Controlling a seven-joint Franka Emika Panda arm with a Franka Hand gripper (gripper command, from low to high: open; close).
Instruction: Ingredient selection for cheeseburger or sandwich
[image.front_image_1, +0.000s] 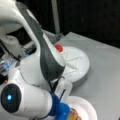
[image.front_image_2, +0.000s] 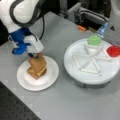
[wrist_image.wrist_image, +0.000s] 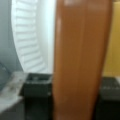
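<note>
In a front view my arm hides most of the scene; a sliver of the stack (image.front_image_1: 74, 114) shows on the white plate (image.front_image_1: 88, 108). In a front view my fingers (image.front_image_2: 35, 55) pinch a tilted bread slice (image.front_image_2: 37, 63) over that stack. In the wrist view, the slice (wrist_image.wrist_image: 80, 57) stands clamped between my fingers (wrist_image.wrist_image: 37, 86).

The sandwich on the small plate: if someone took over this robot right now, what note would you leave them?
Gripper: shut on a tilted bread slice, held just above the stack on the white plate.
Stack: tan bread with yellow cheese showing, sitting on that plate at a front view's left.
Divided tray: only a green piece and a red piece lie in it.
Done: lower layers stacked. Left: the held slice is not yet released flat.
</note>
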